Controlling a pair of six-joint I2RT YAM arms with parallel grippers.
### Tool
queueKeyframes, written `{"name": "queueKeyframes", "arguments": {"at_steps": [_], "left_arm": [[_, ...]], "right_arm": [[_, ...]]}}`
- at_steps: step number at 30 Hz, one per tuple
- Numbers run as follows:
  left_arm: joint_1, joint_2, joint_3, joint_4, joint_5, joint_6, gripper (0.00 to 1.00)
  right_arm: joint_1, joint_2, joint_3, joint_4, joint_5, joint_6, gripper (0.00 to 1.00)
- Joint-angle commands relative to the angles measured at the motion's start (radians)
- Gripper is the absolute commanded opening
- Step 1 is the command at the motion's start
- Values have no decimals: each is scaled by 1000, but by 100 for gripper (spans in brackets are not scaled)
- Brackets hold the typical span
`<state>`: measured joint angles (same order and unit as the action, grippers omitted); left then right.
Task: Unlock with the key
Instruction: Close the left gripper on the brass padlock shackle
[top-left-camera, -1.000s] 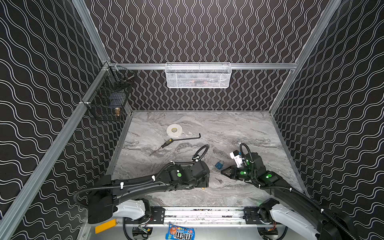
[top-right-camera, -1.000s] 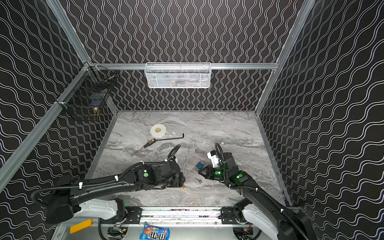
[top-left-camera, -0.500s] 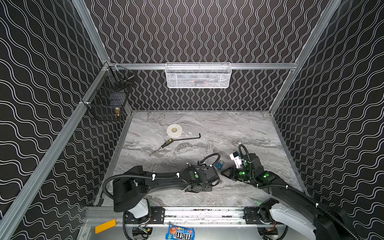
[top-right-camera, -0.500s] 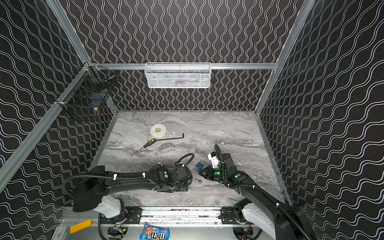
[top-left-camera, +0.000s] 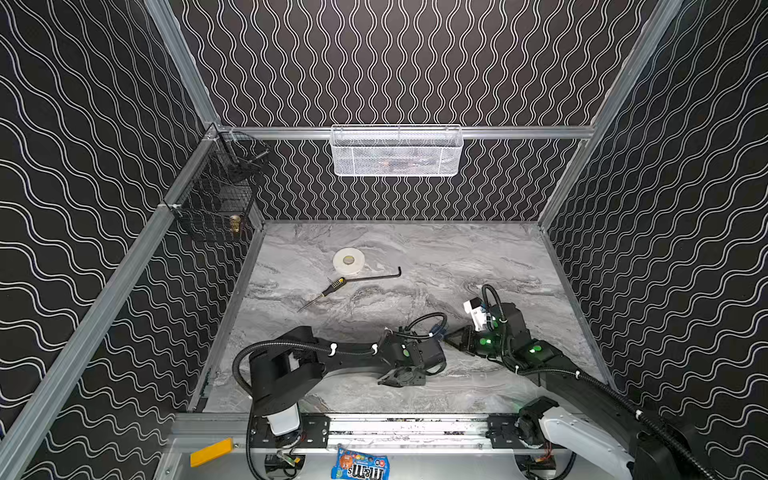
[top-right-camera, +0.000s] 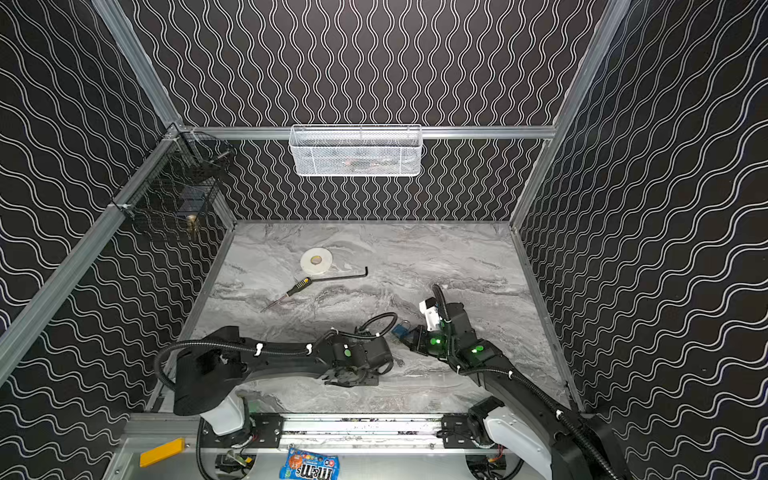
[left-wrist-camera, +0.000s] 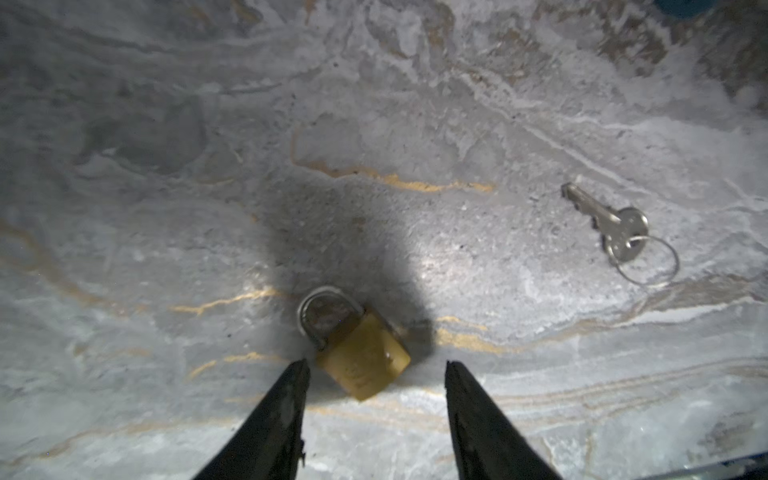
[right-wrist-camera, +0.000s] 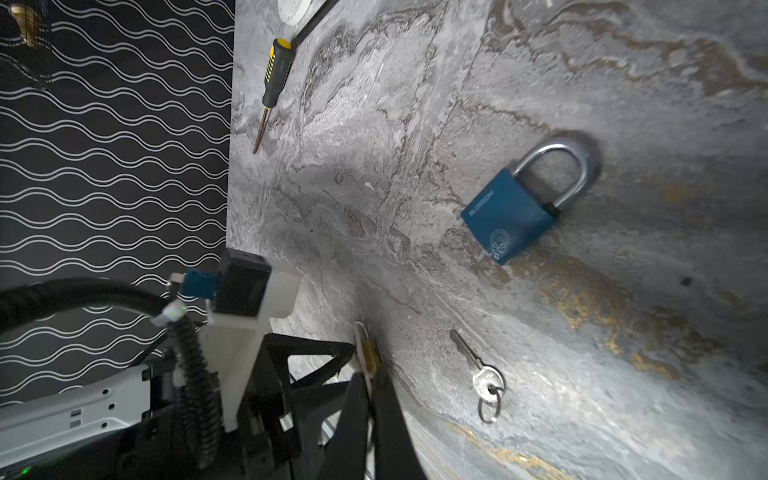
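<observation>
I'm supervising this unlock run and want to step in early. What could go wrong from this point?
1. The brass padlock lies askew at the tips of the open left gripper, nearer one finger; closing may catch a corner and spin it away.
2. The key lies flat on the table, apart from both grippers; the shut right gripper might only push it along.
3. A blue padlock lies nearby too; the key may fit only one lock.

Dull brass padlock (left-wrist-camera: 365, 360), shiny metal key (left-wrist-camera: 603, 219), matt marbled tabletop (left-wrist-camera: 415, 124)
</observation>
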<state>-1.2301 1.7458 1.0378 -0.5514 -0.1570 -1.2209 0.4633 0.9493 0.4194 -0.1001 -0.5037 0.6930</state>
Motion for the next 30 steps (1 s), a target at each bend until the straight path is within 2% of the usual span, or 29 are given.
{"name": "queueKeyframes", "arguments": {"at_steps": [1, 8, 10, 20, 30], "left_arm": [[3, 38, 45, -34, -22, 6, 56], [3, 98, 114, -118, -64, 41, 53], [3, 104, 120, -143, -70, 46, 50], [-7, 140, 157, -217, -16, 121, 48], [0, 157, 183, -215, -18, 75, 44]], "right_arm": [[-7, -15, -4, 12, 7, 24, 0], [-21, -43, -13, 7, -14, 24, 0], [-54, -47, -12, 3, -23, 24, 0], [-78, -73, -13, 10, -45, 31, 0], [-85, -67, -3, 19, -54, 28, 0]]}}
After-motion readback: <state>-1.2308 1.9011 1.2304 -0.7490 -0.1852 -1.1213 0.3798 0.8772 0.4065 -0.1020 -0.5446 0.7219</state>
